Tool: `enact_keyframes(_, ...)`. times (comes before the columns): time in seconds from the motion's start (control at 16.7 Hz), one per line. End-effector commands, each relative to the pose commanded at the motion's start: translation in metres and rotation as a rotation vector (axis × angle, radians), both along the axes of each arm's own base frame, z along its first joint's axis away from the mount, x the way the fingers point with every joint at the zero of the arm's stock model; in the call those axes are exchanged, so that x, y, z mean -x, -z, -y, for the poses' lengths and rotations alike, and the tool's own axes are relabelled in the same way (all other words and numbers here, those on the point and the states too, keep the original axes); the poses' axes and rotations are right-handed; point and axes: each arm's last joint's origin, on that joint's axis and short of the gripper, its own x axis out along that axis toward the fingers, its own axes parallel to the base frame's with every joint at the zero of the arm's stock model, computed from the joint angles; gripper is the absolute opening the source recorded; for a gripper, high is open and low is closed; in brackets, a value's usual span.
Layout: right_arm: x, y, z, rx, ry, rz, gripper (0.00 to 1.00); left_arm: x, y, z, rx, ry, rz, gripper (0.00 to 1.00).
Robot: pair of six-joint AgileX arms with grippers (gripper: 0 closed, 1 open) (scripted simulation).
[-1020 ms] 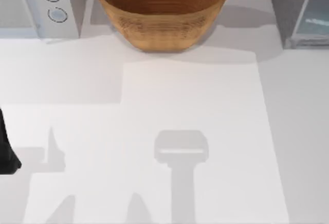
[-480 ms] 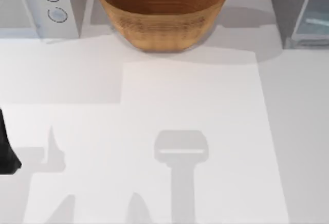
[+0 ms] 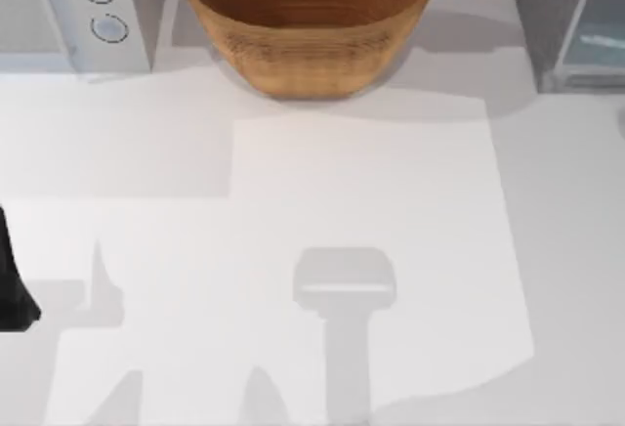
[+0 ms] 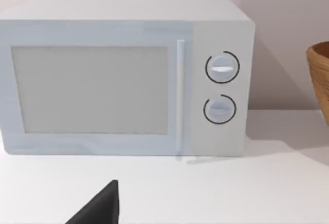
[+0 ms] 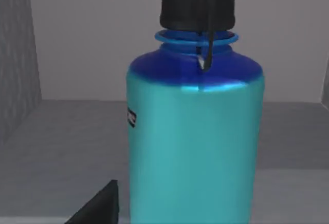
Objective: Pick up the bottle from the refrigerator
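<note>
Standing upright on a grey shelf inside the refrigerator (image 3: 566, 25) at the table's far right, the bottle (image 5: 195, 131) faces the right gripper; I cannot tell either gripper's state.

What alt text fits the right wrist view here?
A bottle with a cyan body, deep-blue shoulder and black cap stands upright, close to the camera, on a grey floor between grey walls. A dark wedge of the right gripper's fingers juts into the near edge.
</note>
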Motion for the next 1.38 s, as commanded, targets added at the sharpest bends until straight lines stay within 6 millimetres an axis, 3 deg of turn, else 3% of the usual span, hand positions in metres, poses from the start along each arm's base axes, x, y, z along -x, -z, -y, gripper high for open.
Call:
enact_keyframes(0.24,-0.032,0.002,-0.014,-0.007,0.0,-0.019,1.0,0.0,0.0,0.0,0.0,0.0,0.0,1.0)
enact_keyframes(0.66,-0.041,0.004,-0.014,-0.008,0.0,-0.026,1.0,0.0,0.0,0.0,0.0,0.0,0.0,1.0)
enact_keyframes(1.02,-0.089,0.002,-0.014,-0.006,0.0,-0.016,1.0,0.0,0.0,0.0,0.0,0.0,0.0,1.0)
enact_keyframes(1.32,-0.093,0.002,-0.015,-0.007,0.0,-0.02,1.0,0.0,0.0,0.0,0.0,0.0,0.0,1.0)
enact_keyframes(1.38,-0.093,0.002,-0.015,-0.007,0.0,-0.02,0.92,0.0,0.0,0.0,0.0,0.0,0.0,1.0)
